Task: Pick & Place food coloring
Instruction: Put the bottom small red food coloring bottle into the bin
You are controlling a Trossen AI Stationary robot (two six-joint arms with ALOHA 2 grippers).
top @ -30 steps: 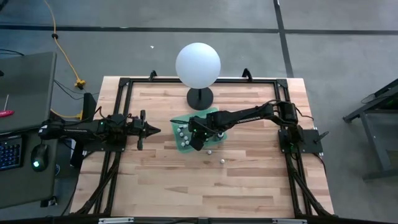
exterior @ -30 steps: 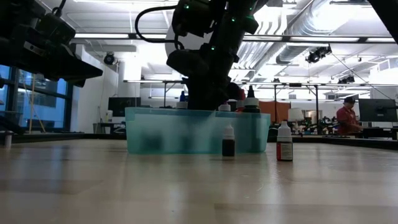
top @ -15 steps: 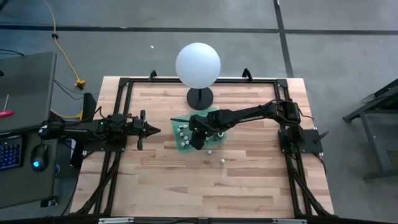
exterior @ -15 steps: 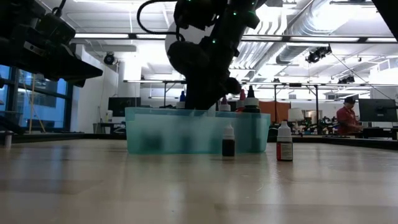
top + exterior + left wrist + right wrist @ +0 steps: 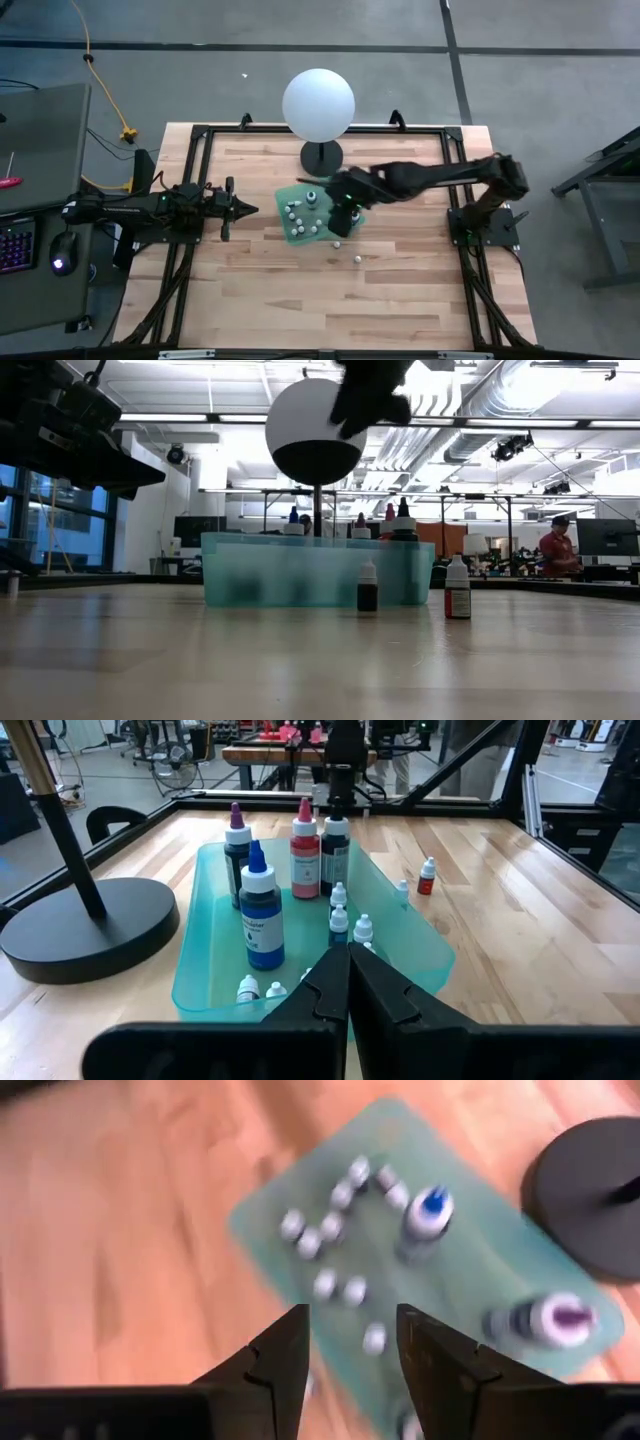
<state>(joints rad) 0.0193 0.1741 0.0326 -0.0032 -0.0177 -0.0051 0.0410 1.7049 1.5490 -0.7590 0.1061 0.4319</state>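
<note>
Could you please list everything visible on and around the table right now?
tray: one, translucent teal, mid-table in front of the lamp stand
tall bottles: four, with blue, purple, red and dark contents, standing in the tray
small bottles: several, white caps, in the tray; exact count unclear
loose bottles: two, one dark and one red, upright on the table beside the tray
lamp: one, white sphere on a black stand, at the far edge of the table
table: one, light wood
mouse: one, dark, on the side desk
person: one, red top, far in the background
left gripper: shut, waiting at the table's left
right gripper: open, empty, above the tray
</note>
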